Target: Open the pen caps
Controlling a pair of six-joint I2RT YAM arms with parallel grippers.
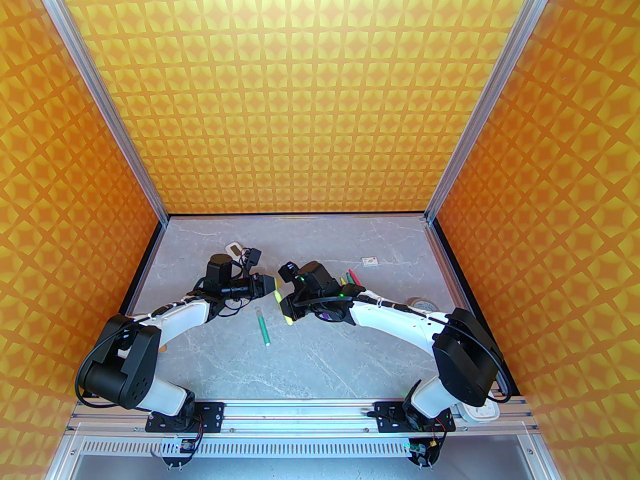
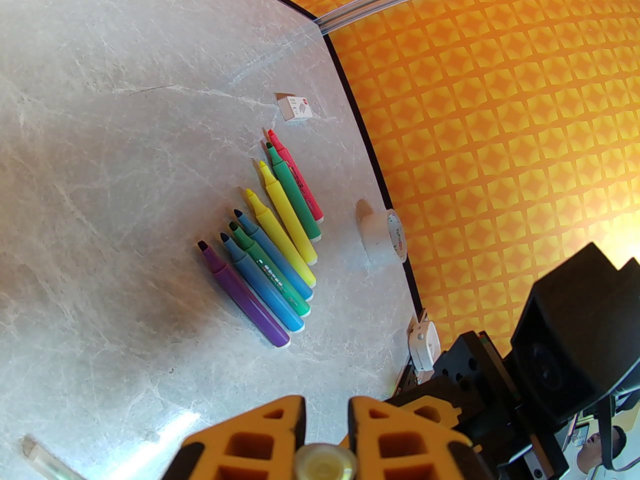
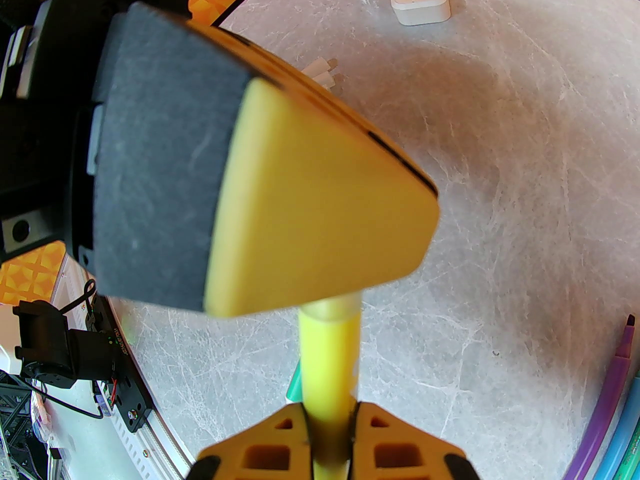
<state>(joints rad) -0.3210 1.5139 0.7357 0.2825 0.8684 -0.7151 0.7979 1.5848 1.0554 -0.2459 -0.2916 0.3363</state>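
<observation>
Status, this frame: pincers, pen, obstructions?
Right pincer shut on yellow pen. Left pincer shut on its cap, not yet off. Green pen capped on table, out of the way.

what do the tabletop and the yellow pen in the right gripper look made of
Tabletop: grey marble or a marble-print laminate, pale veins and soft sheen; the look leaves it open. Yellow pen, held in the right gripper: probably smooth plastic, even bright colour with slight gloss.
</observation>
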